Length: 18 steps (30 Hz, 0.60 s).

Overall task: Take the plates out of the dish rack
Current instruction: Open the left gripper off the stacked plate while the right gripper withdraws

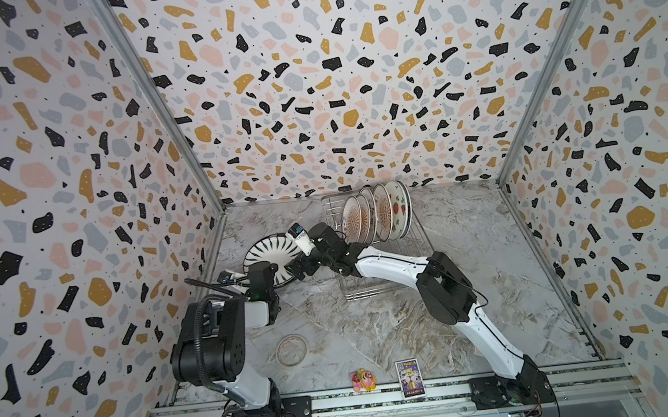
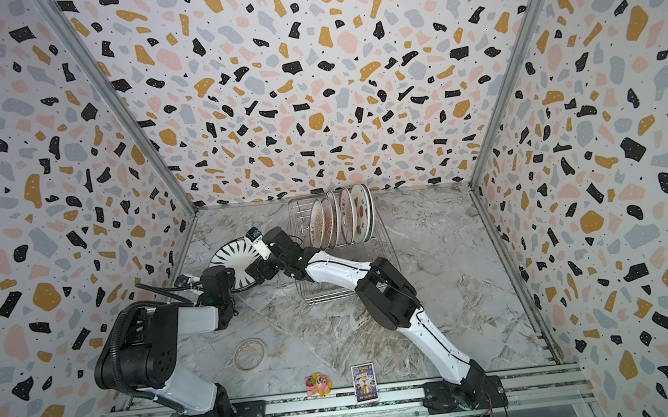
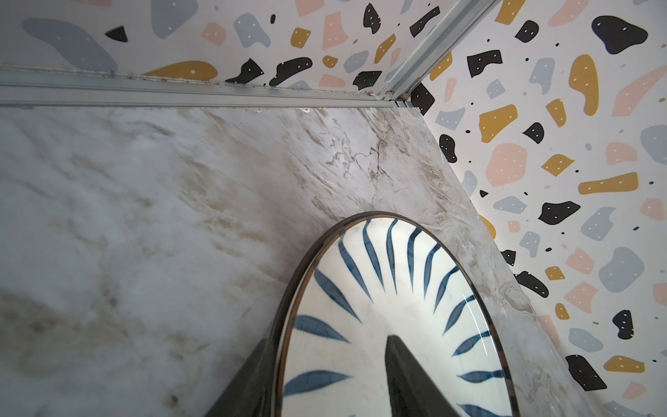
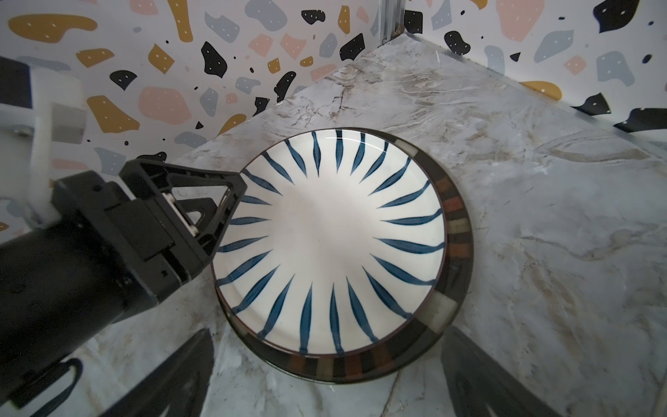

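The left end effector (image 4: pixel 228 216) gripped the striped plate (image 4: pixel 325 234) by its rim, apparently to stack it on a dark-rimmed plate (image 4: pixel 458 231), while the right end effector (image 1: pixel 303 267) hovered wide open.

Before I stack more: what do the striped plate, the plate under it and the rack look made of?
Striped plate: glazed ceramic, likely; glossy white face with highlights along the rim.
Plate beneath: also glazed ceramic by its look, dark patchwork rim with a duller sheen.
Dish rack: thin silvery wire, probably plated or stainless steel.
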Tool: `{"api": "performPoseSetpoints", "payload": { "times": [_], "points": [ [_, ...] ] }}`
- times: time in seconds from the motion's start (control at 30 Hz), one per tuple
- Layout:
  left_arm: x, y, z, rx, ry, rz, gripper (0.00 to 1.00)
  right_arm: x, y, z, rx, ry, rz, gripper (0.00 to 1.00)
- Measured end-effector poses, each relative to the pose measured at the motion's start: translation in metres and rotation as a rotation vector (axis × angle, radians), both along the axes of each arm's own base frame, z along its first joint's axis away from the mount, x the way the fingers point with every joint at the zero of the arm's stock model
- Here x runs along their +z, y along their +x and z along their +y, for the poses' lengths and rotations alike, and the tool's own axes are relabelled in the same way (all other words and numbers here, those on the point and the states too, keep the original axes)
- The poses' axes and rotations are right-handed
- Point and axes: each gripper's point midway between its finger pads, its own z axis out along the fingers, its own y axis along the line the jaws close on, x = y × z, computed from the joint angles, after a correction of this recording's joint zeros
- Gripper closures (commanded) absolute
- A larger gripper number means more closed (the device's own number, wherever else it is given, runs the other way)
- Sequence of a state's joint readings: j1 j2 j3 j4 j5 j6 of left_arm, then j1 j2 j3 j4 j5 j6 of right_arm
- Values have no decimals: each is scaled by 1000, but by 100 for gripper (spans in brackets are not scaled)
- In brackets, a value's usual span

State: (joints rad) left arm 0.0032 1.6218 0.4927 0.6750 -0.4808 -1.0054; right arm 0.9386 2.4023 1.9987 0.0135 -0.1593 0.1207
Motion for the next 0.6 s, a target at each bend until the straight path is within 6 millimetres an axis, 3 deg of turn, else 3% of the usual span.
{"api": "performPoseSetpoints", "payload": {
  "times": [0.2,0.43,0.5,0.53,0.6],
  "points": [
    [7,0,1,4,1,-18,29,0,-2,2,-2,-10,-16,1],
    [47,0,1,2,5,-116,17,1,-11,5,9,-35,-39,2],
    [57,-3,1,0,7,-143,11,6,-17,5,13,-38,-50,2],
    [62,-4,0,-1,8,-157,0,11,-21,3,13,-40,-57,2],
    [69,-8,-1,-11,14,-169,0,23,-32,-3,12,-43,-72,2]
  ]
}}
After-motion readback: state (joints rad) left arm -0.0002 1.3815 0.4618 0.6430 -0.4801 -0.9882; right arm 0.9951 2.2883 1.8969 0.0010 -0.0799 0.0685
